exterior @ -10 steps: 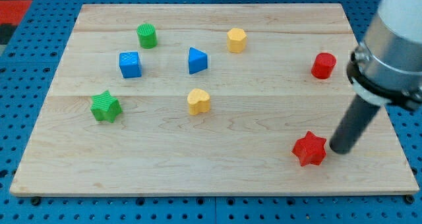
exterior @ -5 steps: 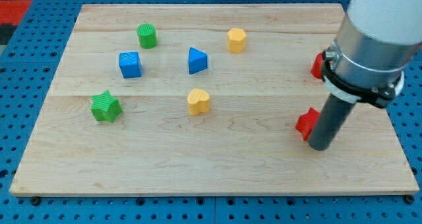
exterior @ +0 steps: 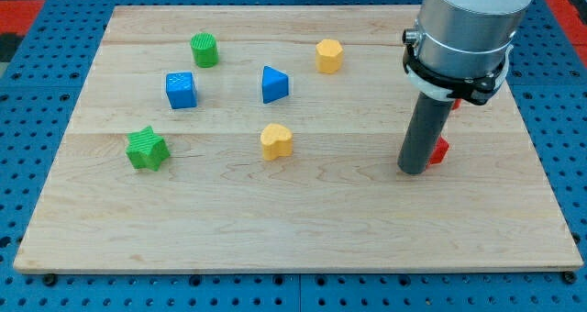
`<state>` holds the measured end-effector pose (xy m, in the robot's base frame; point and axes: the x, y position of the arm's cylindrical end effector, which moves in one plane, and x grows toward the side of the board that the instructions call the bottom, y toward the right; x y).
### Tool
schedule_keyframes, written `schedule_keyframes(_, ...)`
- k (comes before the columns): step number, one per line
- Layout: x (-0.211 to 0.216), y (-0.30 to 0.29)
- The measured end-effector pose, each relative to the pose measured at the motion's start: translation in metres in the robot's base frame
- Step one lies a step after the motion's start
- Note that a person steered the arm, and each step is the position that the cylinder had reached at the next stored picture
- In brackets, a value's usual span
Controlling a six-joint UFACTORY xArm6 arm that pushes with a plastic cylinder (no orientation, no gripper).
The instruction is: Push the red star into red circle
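My tip (exterior: 414, 171) rests on the board at the view's right, below the middle. The red star (exterior: 440, 150) is mostly hidden behind the rod; only a small red part shows at the rod's right side, touching it. The red circle (exterior: 455, 103) is almost fully hidden behind the arm's body; a sliver of red shows just above the star.
On the wooden board (exterior: 293, 220): a green cylinder (exterior: 204, 50), a blue cube (exterior: 181, 89), a blue triangle (exterior: 273, 83), a yellow hexagon (exterior: 329, 55), a yellow heart (exterior: 276, 140) and a green star (exterior: 147, 149), all left of my tip.
My tip has swept left and up the view, pushing the red star up toward the red circle. The arm now covers most of both red blocks.
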<state>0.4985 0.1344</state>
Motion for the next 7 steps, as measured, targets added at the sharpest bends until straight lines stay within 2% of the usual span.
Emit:
schedule_keyframes(2,0.0,-0.003)
schedule_keyframes(3,0.019,-0.012)
schedule_keyframes(4,0.016,0.022)
schedule_keyframes(5,-0.018,0.012)
schedule_keyframes(6,-0.018,-0.01)
schedule_keyframes(7,-0.019,-0.008)
